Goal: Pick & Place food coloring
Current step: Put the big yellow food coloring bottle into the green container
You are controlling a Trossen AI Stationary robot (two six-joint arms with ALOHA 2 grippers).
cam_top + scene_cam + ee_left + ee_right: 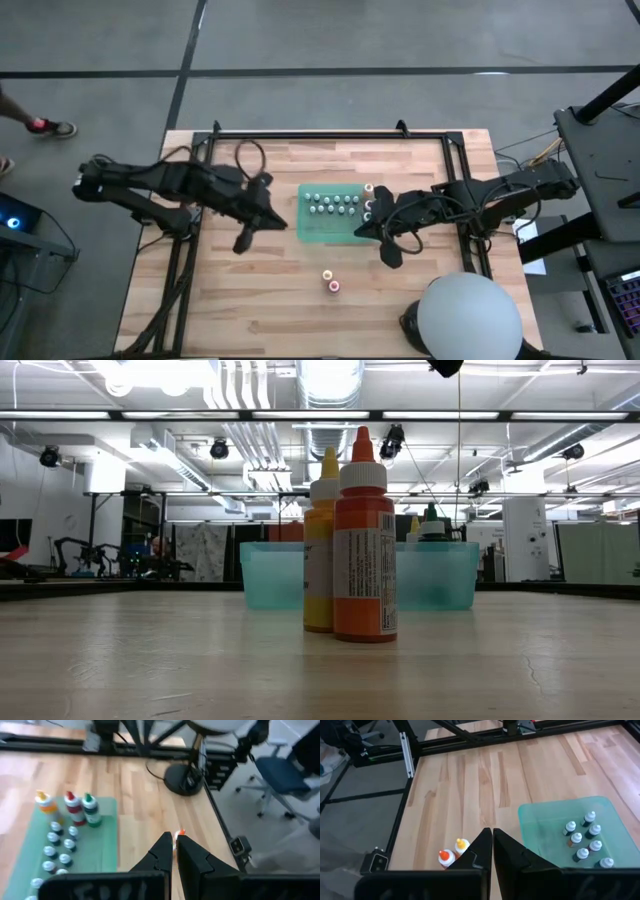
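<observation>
table: bare wooden table (250, 290), dark frame round it
tray: shallow green tray (312, 232) mid-table, a little toward the far edge
small bottles: about ten pale-capped small bottles (333, 205) stand in rows inside the tray
taller bottles in tray: three — orange-topped, red-topped, green-topped — in a line at the tray's right end, nearest the right gripper; the red-topped bottle (73, 808) is the middle one
loose pair: yellow bottle (320, 550) and orange bottle (364, 540) stand upright on bare wood, touching or just beside each other, between the tray and the table's near edge, apart from the tray
left gripper: left gripper (243, 243) just beside the tray's left edge, fingers pressed together, holding nothing
right gripper: right gripper (391, 257) high above the tray's near right corner, likewise closed tight and empty
step: my read — nothing picked yet; the loose pair look like the ones still to go in the tray
handling: small plastic squeeze bottles, likely light, smooth-sided, tall and narrow so easy to tip; walls would give under a hard squeeze
where to hold: across the labelled body below the white shoulder, not the tapered tip — the pair stand so close that one finger has to slip between them or come in from the outer side
</observation>
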